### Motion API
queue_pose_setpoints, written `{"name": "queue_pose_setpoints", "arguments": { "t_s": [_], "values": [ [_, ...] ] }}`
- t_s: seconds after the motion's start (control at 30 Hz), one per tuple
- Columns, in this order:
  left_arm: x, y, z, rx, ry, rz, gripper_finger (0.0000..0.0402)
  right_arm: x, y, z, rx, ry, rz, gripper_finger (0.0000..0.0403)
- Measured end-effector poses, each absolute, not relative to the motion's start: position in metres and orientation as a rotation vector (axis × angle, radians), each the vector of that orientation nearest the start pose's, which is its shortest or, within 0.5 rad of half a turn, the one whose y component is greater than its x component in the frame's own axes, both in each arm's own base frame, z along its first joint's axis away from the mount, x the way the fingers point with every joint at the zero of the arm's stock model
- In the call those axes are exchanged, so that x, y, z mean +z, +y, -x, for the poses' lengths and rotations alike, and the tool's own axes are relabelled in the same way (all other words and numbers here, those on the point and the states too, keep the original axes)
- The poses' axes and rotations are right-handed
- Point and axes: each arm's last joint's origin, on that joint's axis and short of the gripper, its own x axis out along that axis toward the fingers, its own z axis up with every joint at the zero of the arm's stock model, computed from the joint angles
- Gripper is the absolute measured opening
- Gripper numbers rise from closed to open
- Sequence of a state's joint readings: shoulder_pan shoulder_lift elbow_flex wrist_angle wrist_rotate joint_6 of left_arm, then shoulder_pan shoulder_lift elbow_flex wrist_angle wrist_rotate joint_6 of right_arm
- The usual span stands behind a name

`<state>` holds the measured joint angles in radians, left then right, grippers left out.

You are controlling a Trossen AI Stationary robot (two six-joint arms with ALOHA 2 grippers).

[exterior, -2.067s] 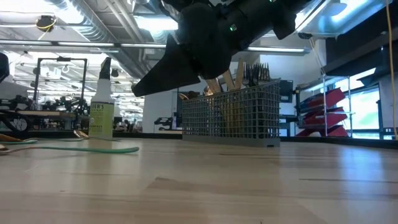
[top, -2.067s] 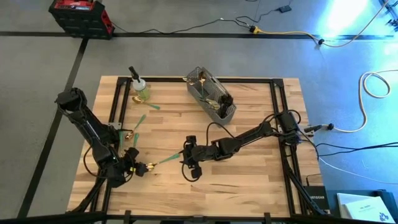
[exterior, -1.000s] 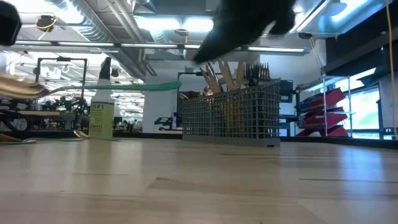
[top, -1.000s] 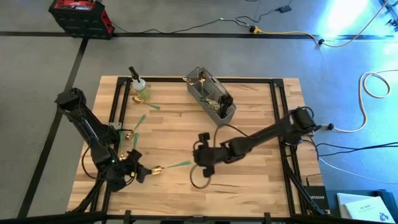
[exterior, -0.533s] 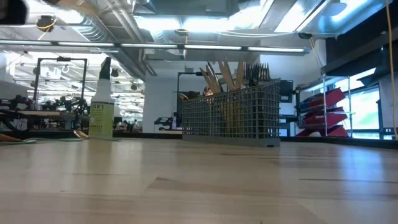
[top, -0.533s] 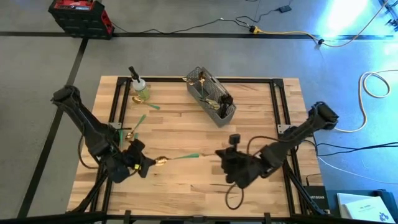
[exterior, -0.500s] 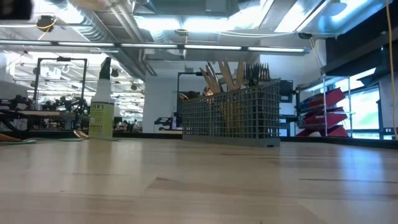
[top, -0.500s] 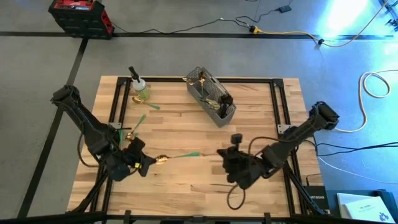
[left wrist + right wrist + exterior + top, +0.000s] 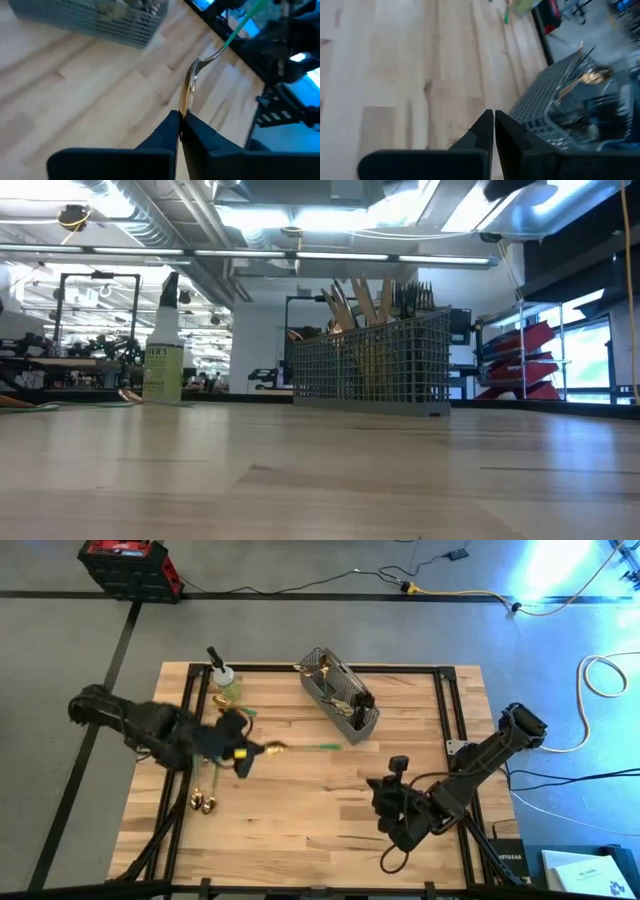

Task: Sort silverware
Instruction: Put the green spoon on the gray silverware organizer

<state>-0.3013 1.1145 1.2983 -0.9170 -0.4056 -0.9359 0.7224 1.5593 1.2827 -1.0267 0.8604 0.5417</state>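
Grey concrete floor surrounds a pale butcher-block table (image 9: 300,810) framed by dark rails, with cables and a red crate (image 9: 128,565) lying beyond it. Two dark arms work over the wood.

One grey wire-mesh caddy (image 9: 340,695) stands toward the far edge, holding several upright pieces of silverware; from the low view their gold handles and dark fork tines rise above its rim, too crowded to count. One spray bottle (image 9: 222,673) of green liquid stands at the far left corner.

Loose pieces that can be made out number four: a green-handled spoon (image 9: 298,749) with a gold bowl, a green-handled piece (image 9: 243,712) just beyond the left gripper near the bottle, and two gold spoons (image 9: 203,801) lying side by side on the near side of that gripper.

The left gripper (image 9: 243,752) has its fingers pressed together on the gold bowl end of the green-handled spoon, which sticks out ahead of it, lifted off the table, its green handle pointing toward the caddy, whose near end lies close to the handle tip.

The right gripper (image 9: 397,766) hovers well apart from the left one, on the near side of the caddy, fingers pinched together with nothing between them.
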Motion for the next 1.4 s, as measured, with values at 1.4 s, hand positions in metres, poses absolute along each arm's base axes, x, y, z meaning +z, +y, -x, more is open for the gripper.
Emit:
{"name": "queue_pose_setpoints", "arguments": {
  "t_s": [1.4],
  "values": [
    [0.439, 0.144, -0.287, 0.721, 1.093, -0.326, 0.0, 0.244, 0.213, -0.224, -0.382, 0.855, 0.13, 0.0]
  ]
}}
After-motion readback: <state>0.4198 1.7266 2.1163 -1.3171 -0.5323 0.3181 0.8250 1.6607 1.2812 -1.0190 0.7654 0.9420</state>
